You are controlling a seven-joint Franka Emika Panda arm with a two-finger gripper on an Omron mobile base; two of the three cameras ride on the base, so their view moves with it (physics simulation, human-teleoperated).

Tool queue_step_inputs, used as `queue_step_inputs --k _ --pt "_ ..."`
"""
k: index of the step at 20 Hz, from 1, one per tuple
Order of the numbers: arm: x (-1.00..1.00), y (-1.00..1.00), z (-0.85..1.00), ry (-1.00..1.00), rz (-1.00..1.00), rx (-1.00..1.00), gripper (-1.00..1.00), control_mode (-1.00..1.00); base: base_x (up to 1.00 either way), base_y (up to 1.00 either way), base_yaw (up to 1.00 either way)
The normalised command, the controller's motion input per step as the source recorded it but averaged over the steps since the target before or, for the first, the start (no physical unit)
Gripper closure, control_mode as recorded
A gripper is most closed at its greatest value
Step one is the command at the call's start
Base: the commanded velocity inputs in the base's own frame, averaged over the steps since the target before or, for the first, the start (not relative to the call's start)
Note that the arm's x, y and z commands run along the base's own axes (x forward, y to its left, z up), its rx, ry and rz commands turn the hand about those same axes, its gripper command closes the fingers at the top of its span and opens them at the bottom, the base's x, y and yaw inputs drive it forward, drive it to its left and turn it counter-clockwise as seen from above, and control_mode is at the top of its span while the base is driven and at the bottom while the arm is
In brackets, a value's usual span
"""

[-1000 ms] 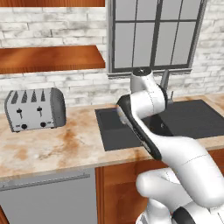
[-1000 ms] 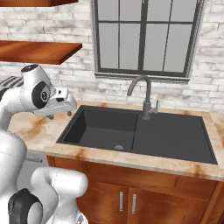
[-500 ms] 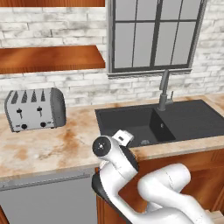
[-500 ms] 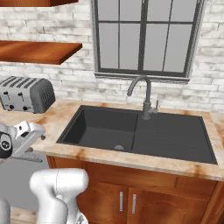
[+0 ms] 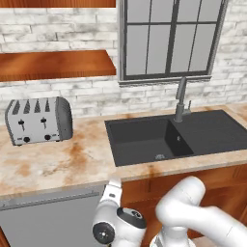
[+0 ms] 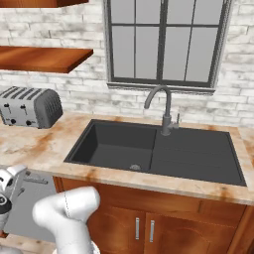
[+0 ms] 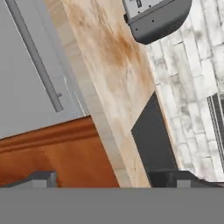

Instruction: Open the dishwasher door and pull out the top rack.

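The dishwasher door (image 5: 46, 219) is a grey panel under the counter at the lower left, and it stands closed. In the hand view the dishwasher door (image 7: 22, 87) lies at the upper left, with its long bar handle (image 7: 35, 57) running slantwise across it. My gripper (image 7: 111, 179) is open, its fingertips (image 7: 40, 178) wide apart with nothing between them. It hangs low in front of the wooden cabinet (image 7: 52, 153), just right of the door and apart from the handle. The top rack is hidden behind the closed door.
The marble counter (image 5: 53, 164) juts out above the door. A grey toaster (image 5: 37, 120) stands at its back left, and the black sink (image 5: 159, 137) with its faucet (image 5: 181, 99) lies to the right. My arm's white elbow (image 5: 190, 198) bends in front of the cabinets (image 6: 144, 225).
The arm has swung down from above the counter to a low spot in front of the cabinet beside the dishwasher door. The jaws have stayed open.
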Motion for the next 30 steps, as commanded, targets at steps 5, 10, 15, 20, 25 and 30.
queue_step_inputs --k 5,10,15,20,25,30 --pt "-0.36 1.00 -0.33 -0.18 0.16 -0.17 -1.00 -1.00 0.00 0.00 0.00" --pt "-0.18 0.97 -0.07 -0.05 -0.01 -0.11 -1.00 -1.00 0.00 0.00 0.00" --pt "-0.13 0.99 0.00 0.00 -0.14 -0.07 -1.00 -1.00 0.00 0.00 0.00" --pt "-0.32 0.88 -0.08 -0.01 -0.18 -0.06 -1.00 -1.00 0.00 0.00 0.00" --pt "-0.36 0.55 -0.29 -0.07 -0.16 -0.01 -1.00 -1.00 0.00 0.00 0.00" --pt "-0.02 0.29 -0.48 -0.11 -0.13 0.00 -1.00 -1.00 0.00 0.00 0.00"
